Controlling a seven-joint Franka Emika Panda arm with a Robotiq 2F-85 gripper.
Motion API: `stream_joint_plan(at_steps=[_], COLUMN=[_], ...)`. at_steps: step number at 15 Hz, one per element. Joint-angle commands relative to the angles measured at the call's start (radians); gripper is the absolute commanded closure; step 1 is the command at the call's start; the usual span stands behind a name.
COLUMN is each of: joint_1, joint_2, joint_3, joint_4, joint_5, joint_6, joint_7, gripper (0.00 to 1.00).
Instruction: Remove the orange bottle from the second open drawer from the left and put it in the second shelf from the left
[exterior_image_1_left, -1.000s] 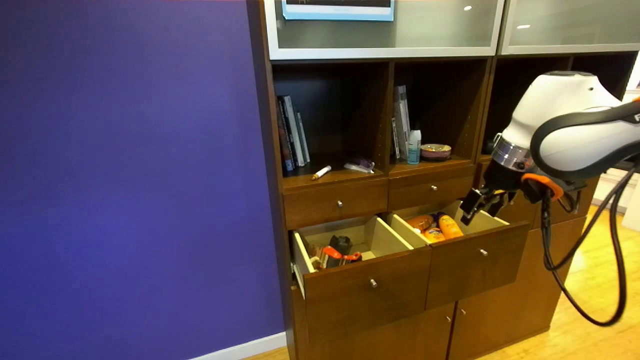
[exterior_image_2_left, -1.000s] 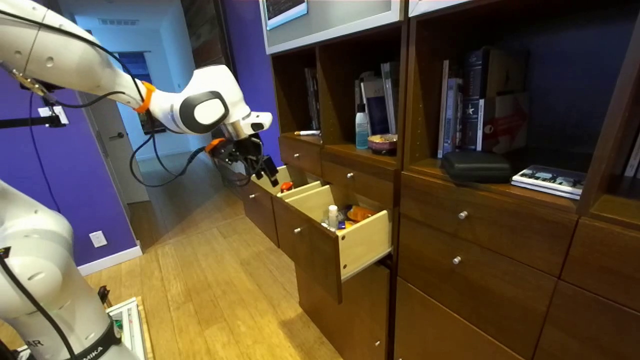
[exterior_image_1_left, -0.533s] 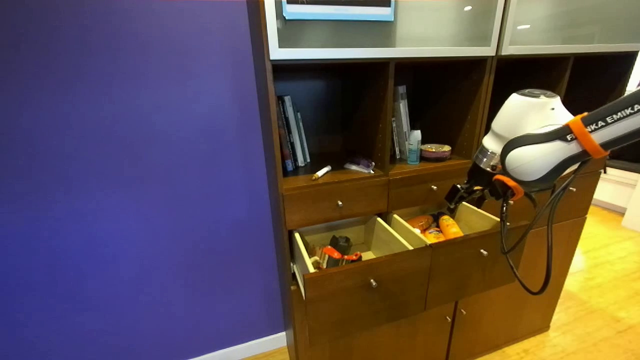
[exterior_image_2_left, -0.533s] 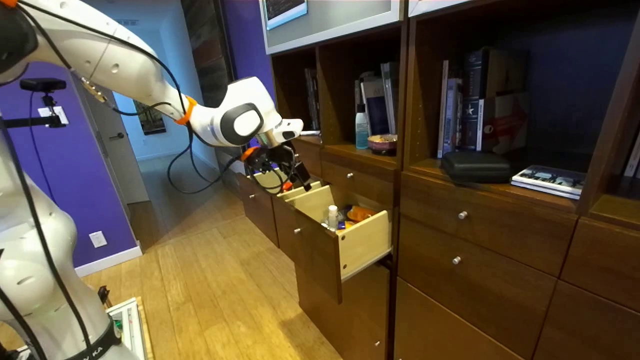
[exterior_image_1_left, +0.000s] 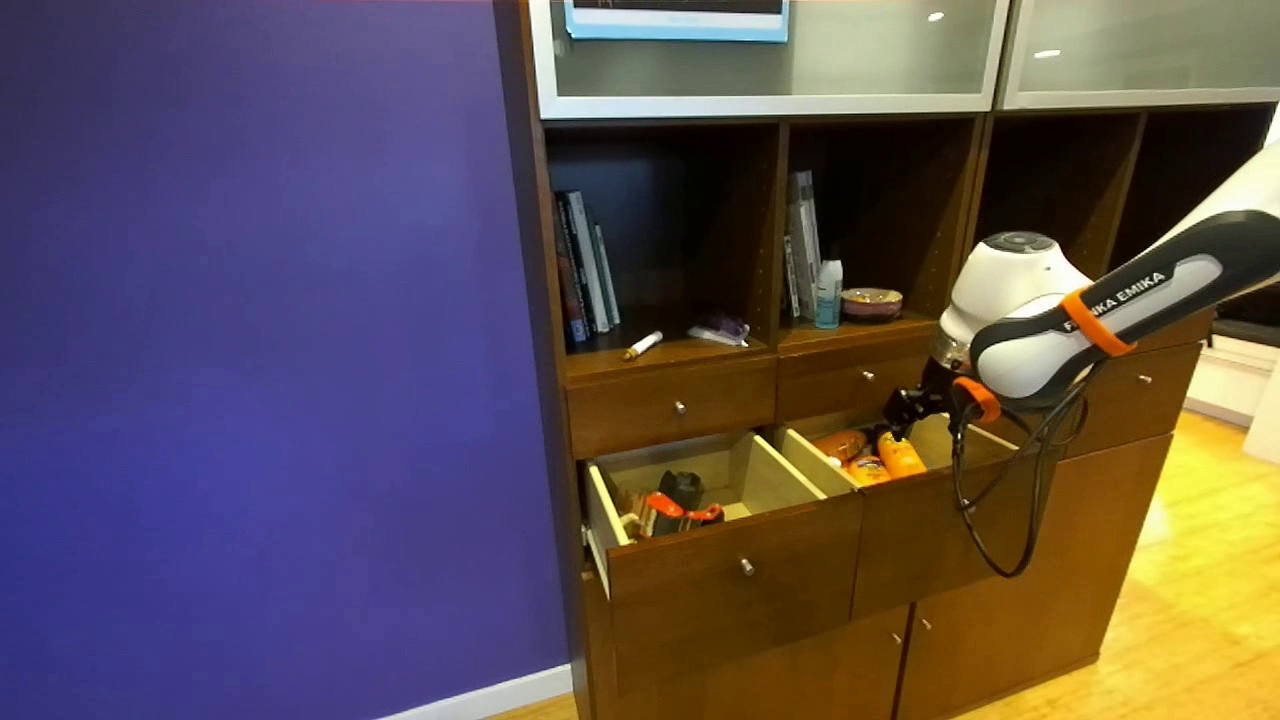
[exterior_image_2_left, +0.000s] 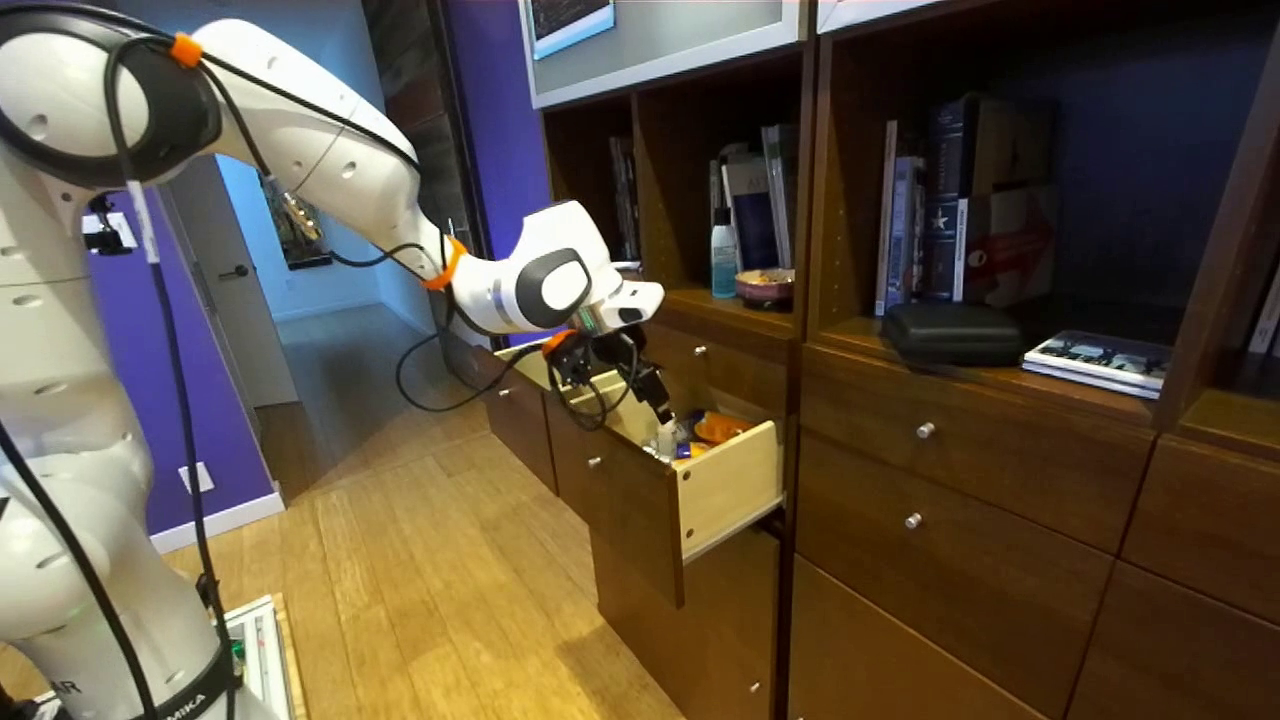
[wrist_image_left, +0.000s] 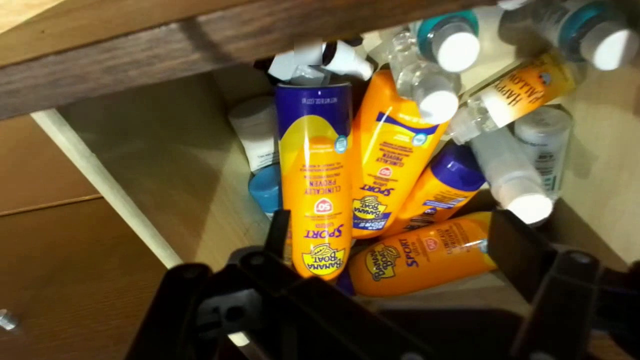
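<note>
Showing spread fingers in the wrist view, gripper holds nothing. Orange bottles sit in the second open drawer, target one unclear; upside-down labels: "Banana Boat", "Sport", "50", "Clinically Proven". Clear-topped bottle reads "Happy Hallow". In an exterior view, orange bottles show behind the drawer's front edge; arm reads "EMIKA". In an exterior view, gripper hangs over the drawer near a white-capped bottle.

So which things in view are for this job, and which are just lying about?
Job: gripper; orange bottles (several, which one unclear); second open drawer from left; second shelf from left.
Lying about: bluish bottle; bowl; marker; black case; leaning books.
</note>
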Motion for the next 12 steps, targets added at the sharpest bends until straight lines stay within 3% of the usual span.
stream_joint_plan(at_steps=[1, 5, 7, 12], joint_1=[0.04, 0.048, 0.067, 0.102], joint_2=[0.014, 0.028, 0.064, 0.146], joint_3=[-0.047, -0.051, -0.086, -0.142], joint_4=[0.013, 0.029, 0.063, 0.147], joint_5=[0.016, 0.017, -0.033, -0.014], joint_6=[0.0, 0.001, 0.01, 0.015], joint_7=[-0.011, -0.004, 0.049, 0.068], gripper=[0.0, 0.0, 0.0, 0.0])
